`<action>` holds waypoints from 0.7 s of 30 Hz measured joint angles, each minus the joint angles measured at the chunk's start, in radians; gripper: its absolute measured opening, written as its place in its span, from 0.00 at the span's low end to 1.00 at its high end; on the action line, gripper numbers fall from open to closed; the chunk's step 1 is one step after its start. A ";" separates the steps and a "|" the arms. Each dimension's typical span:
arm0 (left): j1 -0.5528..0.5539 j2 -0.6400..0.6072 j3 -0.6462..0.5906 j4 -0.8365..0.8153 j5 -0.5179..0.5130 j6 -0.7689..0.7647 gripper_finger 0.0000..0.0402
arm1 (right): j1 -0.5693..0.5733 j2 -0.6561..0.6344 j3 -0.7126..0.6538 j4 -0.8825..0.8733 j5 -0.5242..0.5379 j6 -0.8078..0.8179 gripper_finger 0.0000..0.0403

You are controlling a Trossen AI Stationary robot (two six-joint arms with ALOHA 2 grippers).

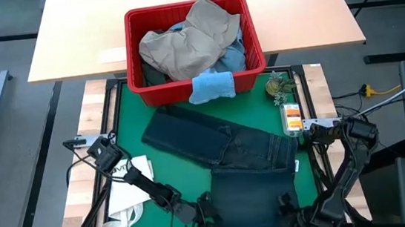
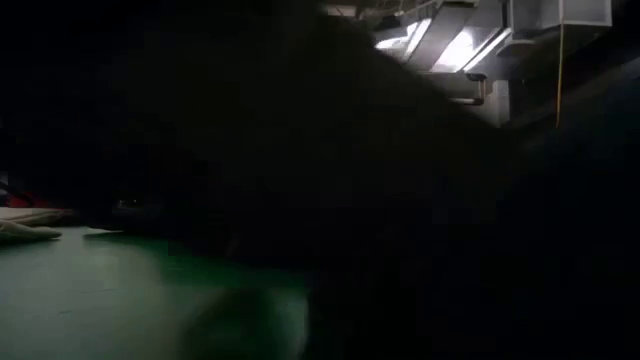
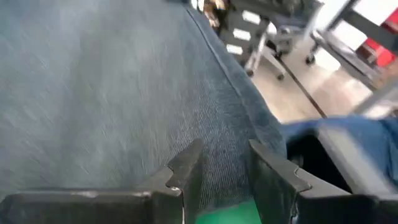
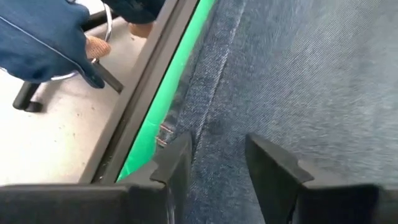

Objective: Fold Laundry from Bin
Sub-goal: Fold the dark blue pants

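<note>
Dark navy jeans (image 1: 220, 145) lie slantwise on the green mat (image 1: 132, 113), and one end is bent toward the near edge. Both grippers are at that near end. My left gripper (image 1: 211, 215) (image 3: 224, 149) is at its left corner and my right gripper (image 1: 290, 213) (image 4: 214, 140) at its right corner, each with denim between its fingers. The red bin (image 1: 129, 31) stands at the far side. It holds tan trousers (image 1: 188, 44) and other laundry, and a light blue cloth (image 1: 211, 86) hangs over its near rim. The low view is dark, blocked by something close in front of it. My left gripper has the jeans' near edge (image 3: 221, 180) between its two fingers, coming in low and slanting from the near left. The denim spreads away from the fingers toward the far side. One layer or several, I cannot tell. My right gripper has the denim beside a side seam (image 4: 205, 124) between its two fingers, slanting down from the near right. The cloth runs flat away from the fingers, close to the mat's edge. Whether the fingers pinch an edge or a fold does not show.
A white tote bag (image 1: 128, 191) lies on the mat's left side. A small plant-like thing (image 1: 280, 85) and an orange-labelled packet (image 1: 291, 117) lie at its right edge. A pale wooden table (image 1: 76, 36) carries the bin's far part. A person in blue (image 4: 43, 37) is near the table's edge.
</note>
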 joint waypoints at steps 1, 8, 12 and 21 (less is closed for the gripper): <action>-0.002 0.013 0.001 0.002 0.008 0.001 0.29 | -0.001 0.009 0.000 0.001 -0.005 0.000 0.38; -0.016 0.039 0.008 -0.069 0.009 -0.008 0.29 | -0.001 0.048 0.004 0.002 -0.018 0.001 0.38; -0.017 0.040 0.005 -0.057 0.007 0.000 0.29 | -0.001 0.050 0.003 0.000 -0.025 0.000 0.38; -0.019 -0.002 -0.003 -0.061 -0.025 0.054 0.29 | -0.002 0.003 -0.002 -0.007 -0.057 -0.003 0.38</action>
